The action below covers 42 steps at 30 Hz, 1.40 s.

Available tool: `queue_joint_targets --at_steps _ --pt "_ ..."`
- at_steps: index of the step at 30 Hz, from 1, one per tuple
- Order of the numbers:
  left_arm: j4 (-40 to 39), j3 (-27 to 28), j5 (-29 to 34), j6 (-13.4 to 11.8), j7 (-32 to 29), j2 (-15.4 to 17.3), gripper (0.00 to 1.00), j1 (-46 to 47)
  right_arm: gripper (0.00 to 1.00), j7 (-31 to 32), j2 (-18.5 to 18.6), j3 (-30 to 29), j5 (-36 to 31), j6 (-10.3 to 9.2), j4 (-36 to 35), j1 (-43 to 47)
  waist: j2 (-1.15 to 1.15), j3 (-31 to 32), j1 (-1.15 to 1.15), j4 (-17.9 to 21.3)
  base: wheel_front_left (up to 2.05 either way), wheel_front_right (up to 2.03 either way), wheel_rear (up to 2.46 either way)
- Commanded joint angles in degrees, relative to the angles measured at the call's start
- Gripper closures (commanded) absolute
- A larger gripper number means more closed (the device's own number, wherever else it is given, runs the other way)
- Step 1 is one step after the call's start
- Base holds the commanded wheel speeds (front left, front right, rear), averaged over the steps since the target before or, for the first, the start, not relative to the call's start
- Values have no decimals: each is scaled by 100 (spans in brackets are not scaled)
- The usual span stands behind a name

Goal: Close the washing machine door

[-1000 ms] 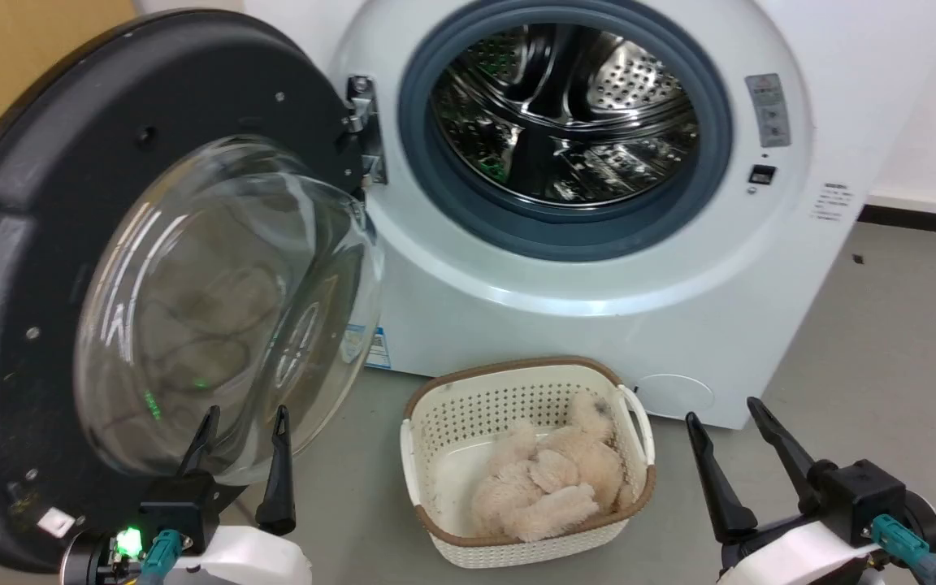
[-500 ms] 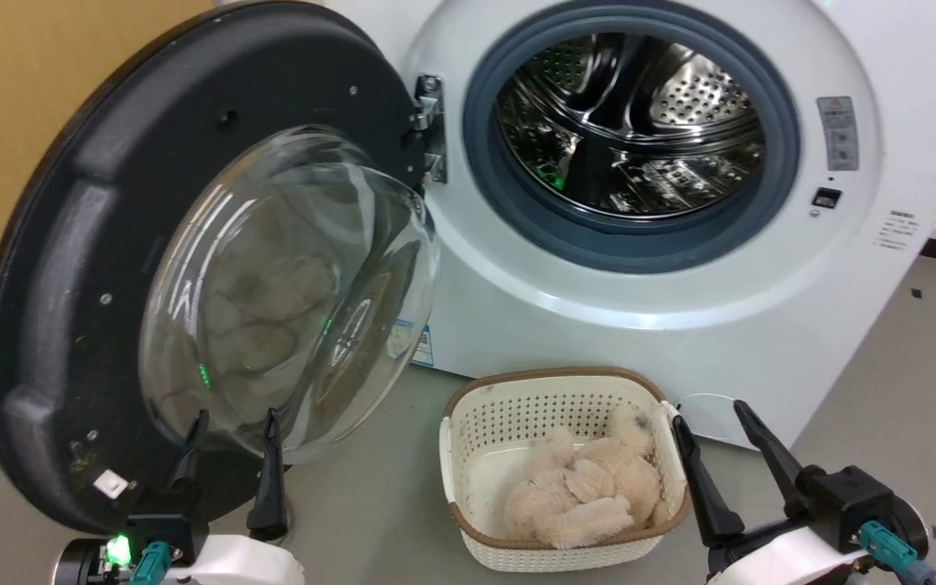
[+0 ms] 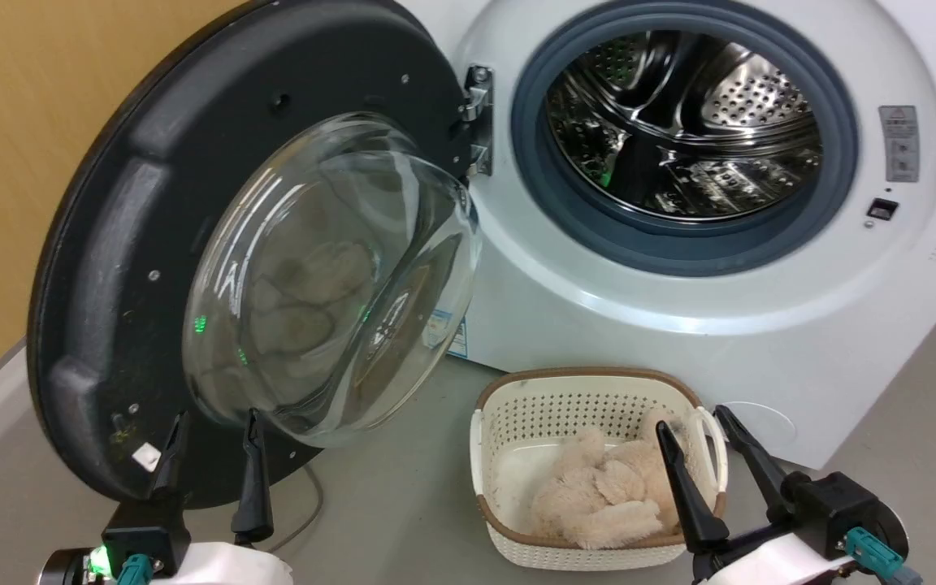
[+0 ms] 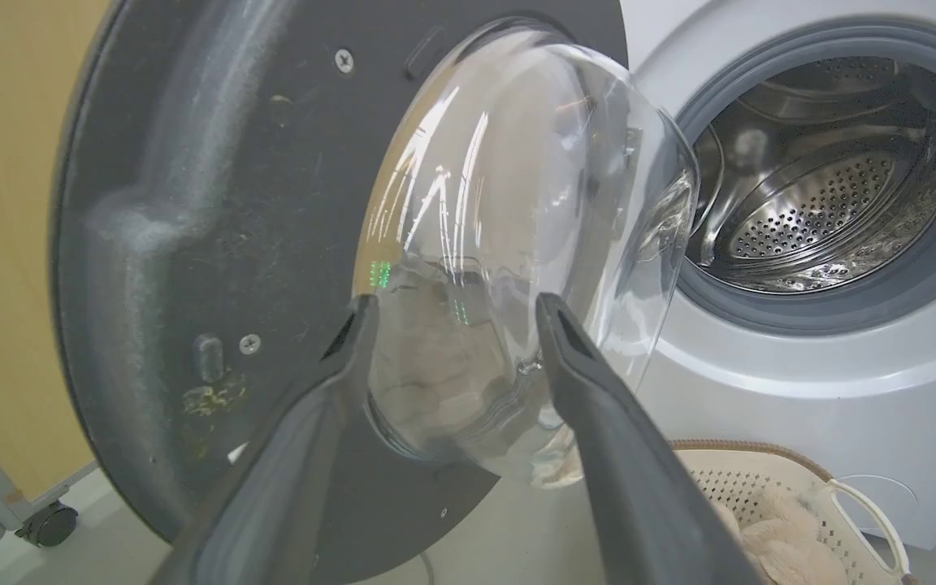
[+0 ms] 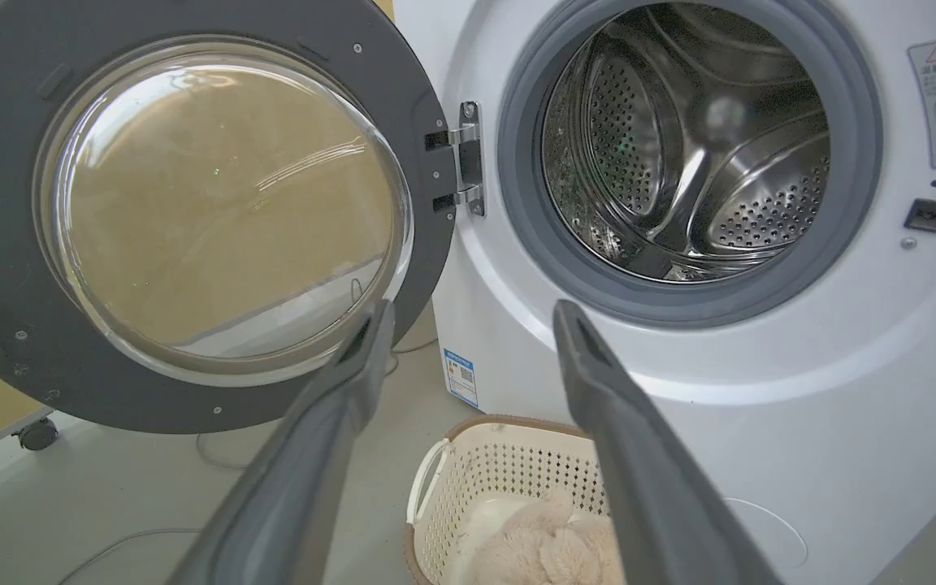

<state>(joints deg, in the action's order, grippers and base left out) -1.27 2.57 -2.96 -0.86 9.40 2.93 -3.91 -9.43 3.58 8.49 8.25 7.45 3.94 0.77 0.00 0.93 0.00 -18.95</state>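
Grey floor (image 3: 403, 520); washing machine door (image 3: 110, 268), lower rim partly behind left tool (image 3: 218, 414)

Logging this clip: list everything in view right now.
door: 1, black with clear glass, open, left of washer
washer: 1, white, centre-right
drum: 1, steel, inside washer
gasket: 1, grey, around drum mouth
hinge: 1, metal, joins door to washer
label: 1, blue, low on washer front
basket: 1, cream, floor before washer
plush: 1 heap, beige, in basket
cable: 1, pale, floor under door
left claw: 1, dark, open, below door
right claw: 1, dark, open, by basket's right rim
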Motion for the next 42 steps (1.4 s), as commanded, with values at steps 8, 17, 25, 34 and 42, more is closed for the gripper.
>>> queue_joint_targets --at_steps 8,17,25,34,42 --pt "-93 55 -64 -59 147 -3 0 -126 0 -145 60 154 141 2 93 -160 0 -39 0 -238 0 0 0" --pt "-130 93 -97 -90 254 -4 0 -191 0 -252 80 278 248 3 157 -194 0 -41 0 -454 0 0 0" --pt "-155 105 -122 -110 338 -4 0 -224 0 -336 90 353 320 3 195 -194 0 -27 0 -612 0 0 0" --pt "-155 148 -140 -80 446 -5 0 -263 0 -443 105 444 402 3 241 -184 0 -8 0 -815 0 0 0" --pt "-267 217 -280 -42 542 -5 100 -288 0 -538 136 529 479 3 263 -157 0 -21 0 -1018 0 0 0"
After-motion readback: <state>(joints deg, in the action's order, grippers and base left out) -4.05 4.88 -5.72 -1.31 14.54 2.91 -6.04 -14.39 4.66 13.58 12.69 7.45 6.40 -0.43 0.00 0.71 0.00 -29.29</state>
